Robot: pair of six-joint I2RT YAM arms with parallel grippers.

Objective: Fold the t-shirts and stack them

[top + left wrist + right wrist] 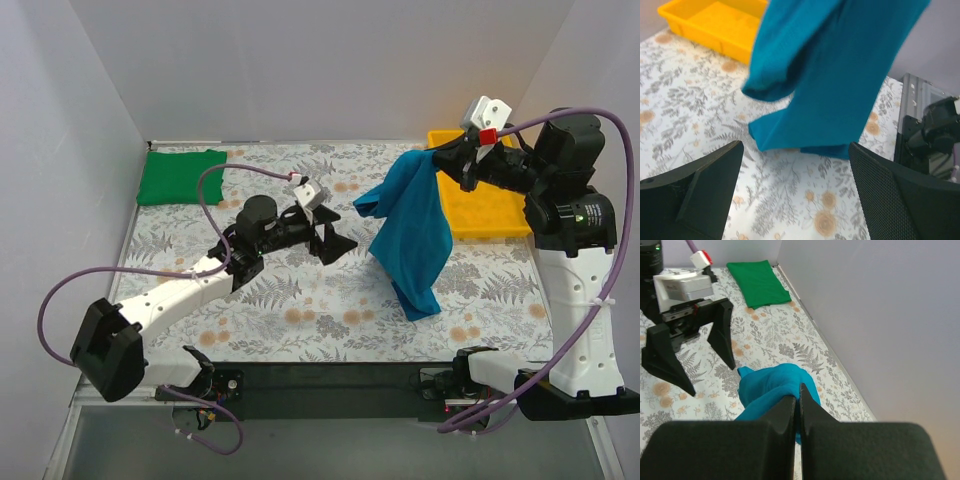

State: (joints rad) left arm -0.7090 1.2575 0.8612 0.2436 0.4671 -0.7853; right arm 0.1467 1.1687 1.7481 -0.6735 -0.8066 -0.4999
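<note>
The teal-blue t-shirt [412,232] hangs in the air from my right gripper [437,155], which is shut on its top edge; its lower end touches the table. It also shows in the right wrist view [771,388] below the closed fingers and fills the left wrist view [840,70]. The bright green t-shirt [180,176] lies folded flat at the far left corner, also seen in the right wrist view [759,283]. My left gripper [332,238] is open and empty just left of the hanging shirt, well above the table.
A yellow plastic tray [488,210] sits at the far right behind the hanging shirt, also in the left wrist view [710,22]. White walls enclose the floral tablecloth [300,300] on three sides.
</note>
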